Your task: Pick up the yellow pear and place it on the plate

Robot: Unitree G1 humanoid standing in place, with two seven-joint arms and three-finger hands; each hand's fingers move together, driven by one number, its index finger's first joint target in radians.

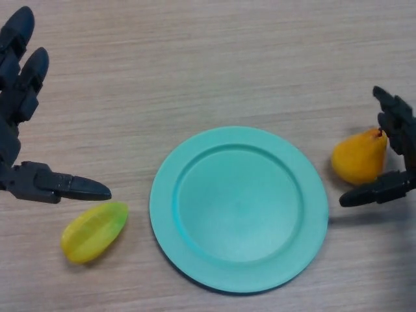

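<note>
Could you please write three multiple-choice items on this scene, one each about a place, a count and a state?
1. Where is the yellow pear?
A. on the plate
B. right of the plate
C. left of the plate

2. How many fruits lie on the table?
A. one
B. two
C. three

3. The plate is:
A. empty
B. holding fruit
C. overturned

Answers:
1 B: it lies beside the plate's right rim, between the open right robot hand's fingers and thumb.
2 B: the pear and a yellow-green fruit below the left robot hand.
3 A: nothing rests on it.

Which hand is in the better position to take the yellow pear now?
The right hand: its open fingers already flank the pear. The left hand is across the plate.
</note>
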